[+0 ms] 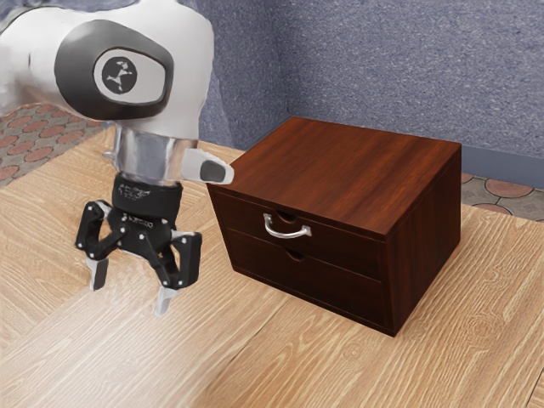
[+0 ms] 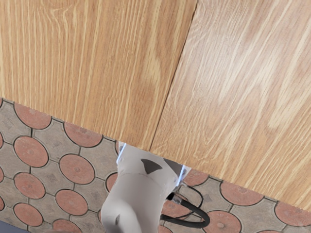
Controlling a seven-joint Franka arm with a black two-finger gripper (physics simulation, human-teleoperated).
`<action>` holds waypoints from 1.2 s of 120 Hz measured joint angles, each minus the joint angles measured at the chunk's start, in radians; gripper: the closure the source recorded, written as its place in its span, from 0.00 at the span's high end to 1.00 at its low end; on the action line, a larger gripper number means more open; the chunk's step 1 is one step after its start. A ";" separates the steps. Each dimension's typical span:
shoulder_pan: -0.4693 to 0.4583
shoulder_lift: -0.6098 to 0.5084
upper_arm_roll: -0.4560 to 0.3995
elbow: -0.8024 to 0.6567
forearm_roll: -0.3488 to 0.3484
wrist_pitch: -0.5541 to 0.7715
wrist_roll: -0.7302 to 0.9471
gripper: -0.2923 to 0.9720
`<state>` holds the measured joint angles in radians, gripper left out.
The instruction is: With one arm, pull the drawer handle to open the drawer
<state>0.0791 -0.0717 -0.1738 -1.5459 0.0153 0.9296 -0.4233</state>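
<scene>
Item under inspection: a dark reddish-brown wooden cabinet [image 1: 340,183] standing on the light wooden table [image 1: 255,357], towards the exterior view's right. Grain is visible on the top panel, and the finish is uniform and slightly glossy.

The front face carries two drawer fronts, one above the other. The upper drawer [image 1: 348,242] bears a curved silver metal handle [image 1: 285,228], mounted at about the middle of the drawer front, with a small rounded notch cut in the edge just above it. The lower drawer [image 1: 327,280] shows a similar notch at its upper edge. Both fronts sit flush with each other and with the cabinet frame; the drawer reads as closed.

The gripper [image 1: 129,289] hangs at the exterior view's left, well apart from the handle and higher than it, fingertips pointing down well above the table surface. Its fingers are spread wide with nothing between them.

The wrist view shows the table's edge [image 2: 97,63], a floor [image 2: 43,160] of grey tiles with red round insets beyond it, and part of the arm's white body [image 2: 138,194]
</scene>
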 joint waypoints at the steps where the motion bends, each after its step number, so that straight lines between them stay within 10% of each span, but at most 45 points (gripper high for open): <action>1: -0.005 -0.001 -0.001 -0.007 -0.001 0.025 -0.016 0.77; 49: 0.093 -0.010 0.006 -0.062 -0.004 0.600 -0.637 0.77; 63: -0.058 -0.029 0.160 -0.124 -0.028 0.732 -0.767 0.77; 144: -0.075 0.025 0.165 -0.248 -0.121 1.048 -1.082 0.77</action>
<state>0.0042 -0.0472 -0.0092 -1.7937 -0.1059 1.9778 -1.5055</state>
